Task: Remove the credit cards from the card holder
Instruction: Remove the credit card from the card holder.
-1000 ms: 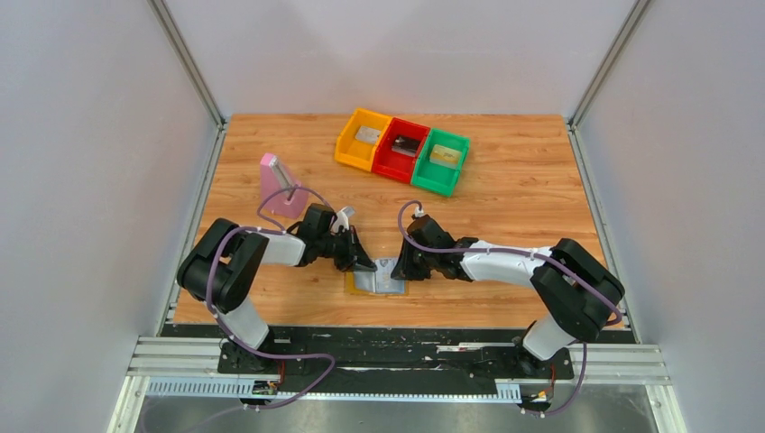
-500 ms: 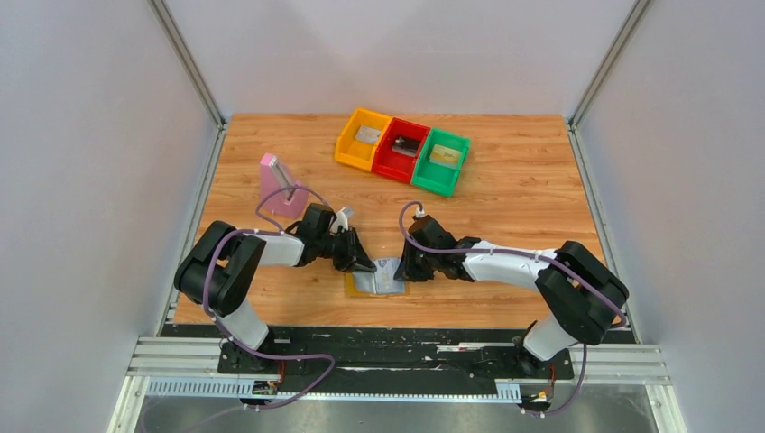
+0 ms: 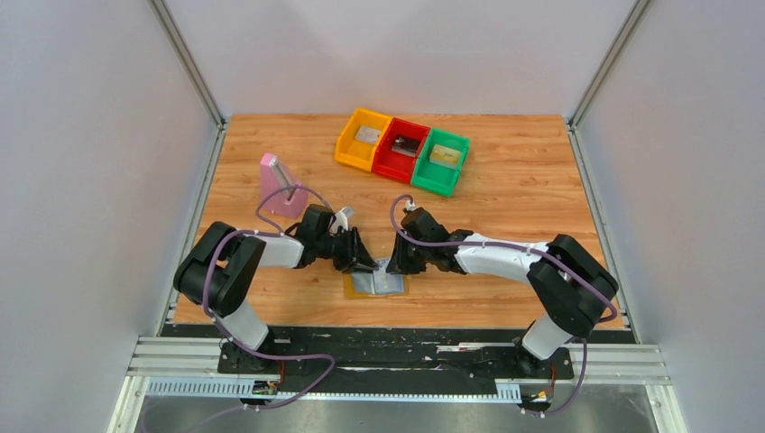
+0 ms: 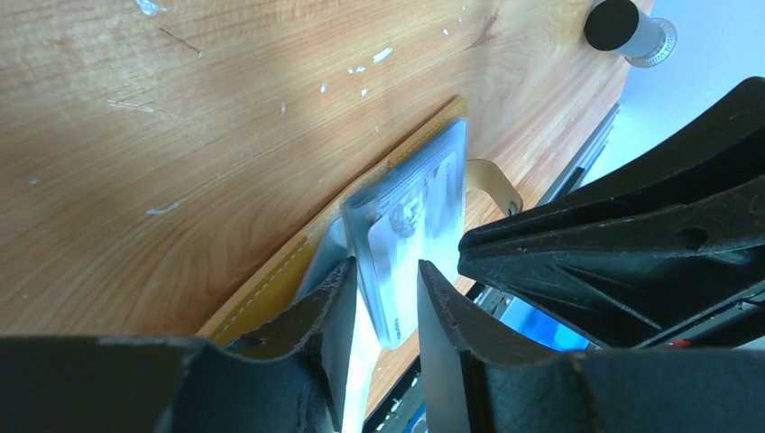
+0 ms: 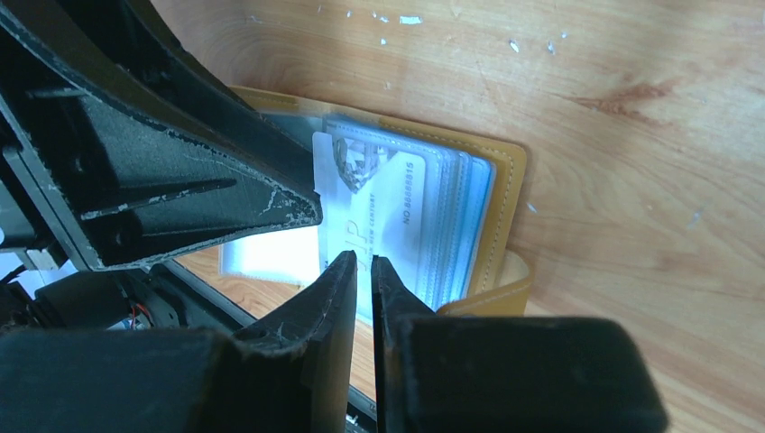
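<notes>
The card holder lies open on the table near the front edge, mustard-tan outside with light blue sleeves inside. My left gripper is at its left half. In the left wrist view my left gripper is open, with a raised sleeve holding a silver-grey card between the fingers. My right gripper is at the right half. In the right wrist view my right gripper is closed to a thin slit on the lower edge of the silver-grey card. The tan tab sticks out beside it.
A yellow bin, a red bin and a green bin stand in a row at the back, each with a card in it. A pink block stands at the left. The two grippers are very close together.
My right gripper has moved only very slightly over the holder. The left gripper has barely moved.
</notes>
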`<state>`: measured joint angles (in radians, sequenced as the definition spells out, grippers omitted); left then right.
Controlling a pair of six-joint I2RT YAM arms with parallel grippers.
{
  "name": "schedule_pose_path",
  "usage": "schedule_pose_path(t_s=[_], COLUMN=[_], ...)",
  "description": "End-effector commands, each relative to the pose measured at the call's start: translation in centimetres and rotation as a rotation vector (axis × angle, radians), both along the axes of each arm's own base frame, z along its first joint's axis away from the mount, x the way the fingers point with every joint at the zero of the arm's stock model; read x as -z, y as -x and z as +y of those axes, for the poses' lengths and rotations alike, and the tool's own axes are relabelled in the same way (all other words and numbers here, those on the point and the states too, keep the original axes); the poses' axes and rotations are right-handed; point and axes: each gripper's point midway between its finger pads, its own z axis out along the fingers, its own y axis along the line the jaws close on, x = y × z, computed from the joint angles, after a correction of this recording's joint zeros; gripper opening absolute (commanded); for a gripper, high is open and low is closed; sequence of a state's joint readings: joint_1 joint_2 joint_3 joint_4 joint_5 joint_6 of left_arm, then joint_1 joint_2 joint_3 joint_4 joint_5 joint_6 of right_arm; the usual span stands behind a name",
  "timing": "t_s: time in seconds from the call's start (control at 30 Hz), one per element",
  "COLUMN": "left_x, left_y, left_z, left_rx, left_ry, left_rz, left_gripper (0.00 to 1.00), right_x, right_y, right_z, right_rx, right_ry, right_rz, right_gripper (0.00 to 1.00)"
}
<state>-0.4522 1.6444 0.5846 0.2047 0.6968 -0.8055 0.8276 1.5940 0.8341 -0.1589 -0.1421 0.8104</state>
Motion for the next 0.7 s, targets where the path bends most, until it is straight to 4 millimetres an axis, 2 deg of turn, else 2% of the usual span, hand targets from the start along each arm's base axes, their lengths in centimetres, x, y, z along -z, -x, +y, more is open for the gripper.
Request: schedule_pose_path(t_s=[0.0,0.13,0.23,0.33,0.67], left_x=[1.1,1.2,1.2,1.4,1.9], left_y=[0.3,0.3,0.2,0.0,-0.5], left_z=[0.0,0.0,0.1,0.4,1.9], left_rx=[0.011,0.014,0.018,0.021,-0.004], left_ry=[-0.010,-0.014,-0.023,-0.055,-0.122], left_rz=[-0.008,-0.006,-0.012,-0.019,-0.014], left_gripper=[0.37,0.25,0.10,0.00,0.00], right_x=[0.2,1.6,2.5,3.3,3.9], right_y=[-1.1,-0.9,-0.4,-0.2,0.3], right_z=[0.6,-0.3,-1.0,-1.9,-3.2], right_rx=[0.003,0.028,0.040,0.060,0.082], right_ry=[0.003,0.039,0.059,0.077,0.087], right_rz=[-0.020,0.001,0.023,0.035,0.047], right_gripper=[0.13,0.13,0.13,0.13,0.13])
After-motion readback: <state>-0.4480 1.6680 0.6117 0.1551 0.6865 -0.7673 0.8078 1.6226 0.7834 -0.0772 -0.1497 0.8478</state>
